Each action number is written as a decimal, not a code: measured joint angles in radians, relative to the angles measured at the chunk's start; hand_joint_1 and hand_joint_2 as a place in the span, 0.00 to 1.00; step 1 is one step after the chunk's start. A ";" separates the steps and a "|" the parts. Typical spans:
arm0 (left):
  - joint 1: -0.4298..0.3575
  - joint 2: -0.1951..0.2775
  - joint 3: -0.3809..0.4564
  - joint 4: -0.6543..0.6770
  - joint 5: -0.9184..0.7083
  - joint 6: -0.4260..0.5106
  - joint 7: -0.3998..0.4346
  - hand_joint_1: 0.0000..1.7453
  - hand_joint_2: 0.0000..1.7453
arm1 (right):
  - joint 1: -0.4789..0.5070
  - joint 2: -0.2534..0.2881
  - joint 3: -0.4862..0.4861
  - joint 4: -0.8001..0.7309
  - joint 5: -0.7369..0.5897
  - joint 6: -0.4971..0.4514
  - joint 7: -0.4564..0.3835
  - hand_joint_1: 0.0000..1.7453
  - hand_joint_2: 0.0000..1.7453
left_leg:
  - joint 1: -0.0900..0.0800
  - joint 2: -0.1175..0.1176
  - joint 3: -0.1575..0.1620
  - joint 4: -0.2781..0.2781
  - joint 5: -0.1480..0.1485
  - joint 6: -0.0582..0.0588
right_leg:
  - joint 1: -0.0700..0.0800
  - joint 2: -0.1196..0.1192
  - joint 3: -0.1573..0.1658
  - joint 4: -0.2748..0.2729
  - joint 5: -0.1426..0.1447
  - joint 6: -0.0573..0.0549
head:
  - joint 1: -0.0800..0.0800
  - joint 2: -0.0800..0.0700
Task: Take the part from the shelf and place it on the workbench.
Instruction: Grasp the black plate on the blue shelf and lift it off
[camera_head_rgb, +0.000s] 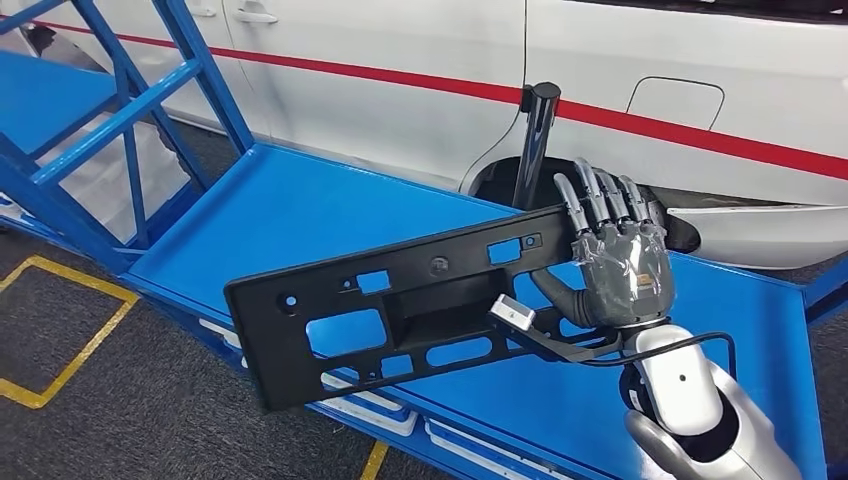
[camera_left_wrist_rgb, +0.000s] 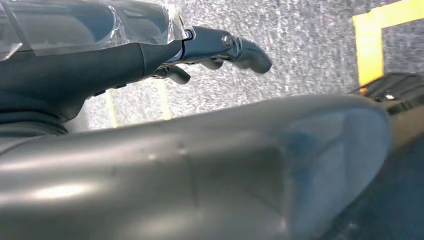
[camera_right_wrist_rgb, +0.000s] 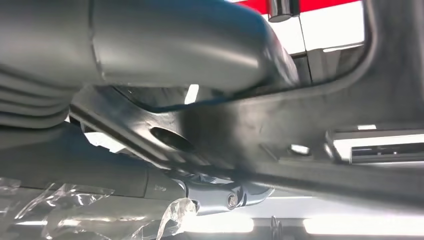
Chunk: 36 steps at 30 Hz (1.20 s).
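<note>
The long black plastic part (camera_head_rgb: 400, 310), a flat panel full of cut-outs, hangs tilted in the air above the blue workbench (camera_head_rgb: 290, 205), its far end lower and reaching out past the bench's near edge. The right hand (camera_head_rgb: 615, 265) is open at the part's upper right end, fingers (camera_head_rgb: 590, 205) stretched up past the top edge and thumb beneath. The left hand (camera_left_wrist_rgb: 150, 55) hangs over grey speckled floor (camera_left_wrist_rgb: 300, 45) with yellow lines (camera_left_wrist_rgb: 370, 35), its fingers loosely curled and holding nothing. Behind the bench stands a white car (camera_head_rgb: 600, 60) with a red stripe
</note>
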 joint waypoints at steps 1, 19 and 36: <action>0.000 0.000 0.001 0.000 -0.002 -0.001 -0.005 0.00 0.00 | -0.001 0.005 0.004 0.003 0.000 -0.003 0.000 0.00 0.00 | 0.002 0.001 -0.031 0.068 -0.034 -0.005 | 0.000 -0.001 -0.001 0.000 0.001 -0.003 | -0.001 0.000; 0.002 0.002 0.009 0.000 -0.006 -0.001 -0.035 0.00 0.00 | -0.010 0.014 0.051 0.024 0.003 -0.004 -0.008 0.00 0.00 | 0.006 0.001 0.037 -0.089 0.060 0.039 | -0.001 0.001 -0.124 0.282 -0.141 0.040 | 0.003 0.000; 0.002 0.001 0.009 0.000 -0.022 -0.001 -0.029 0.00 0.00 | 0.090 0.008 -0.019 0.027 0.122 -0.233 0.036 0.00 0.00 | 0.009 0.003 -0.077 0.183 -0.053 -0.014 | 0.004 0.000 0.014 -0.012 -0.002 -0.007 | 0.001 0.000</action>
